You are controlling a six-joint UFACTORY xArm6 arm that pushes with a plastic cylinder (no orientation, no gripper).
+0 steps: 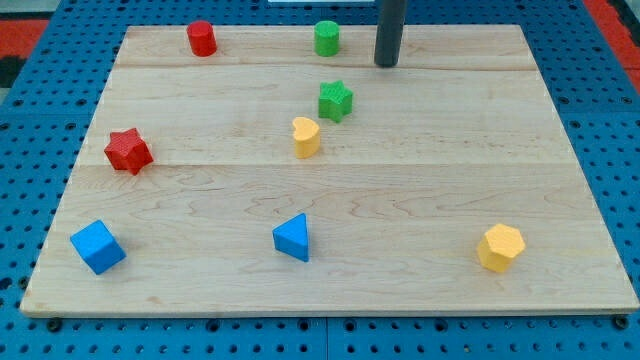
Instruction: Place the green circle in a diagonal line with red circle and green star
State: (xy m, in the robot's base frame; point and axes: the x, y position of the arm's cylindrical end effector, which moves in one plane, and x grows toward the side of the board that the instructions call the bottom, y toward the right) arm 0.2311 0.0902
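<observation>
Camera view: there are no fingers on this arm, so nothing opens, closes or grips; my tip (387, 64) stands near the bench's (560, 180) far edge, just to the view's right of the green circle (326, 38) and apart from it. That circle sits by the far edge; the red circle (202, 38) is near the far left corner, and the green star (335, 100) lies toward the middle. I judge the approach step is in hand, contact not yet made. The circle probably needs pushing toward the bench's right edge and nearer, past the star, so my tip must first get round behind it. The blocks look like smooth painted pieces, the bench pale grained wood. A yellow heart (306, 136) sits just beside the star.
</observation>
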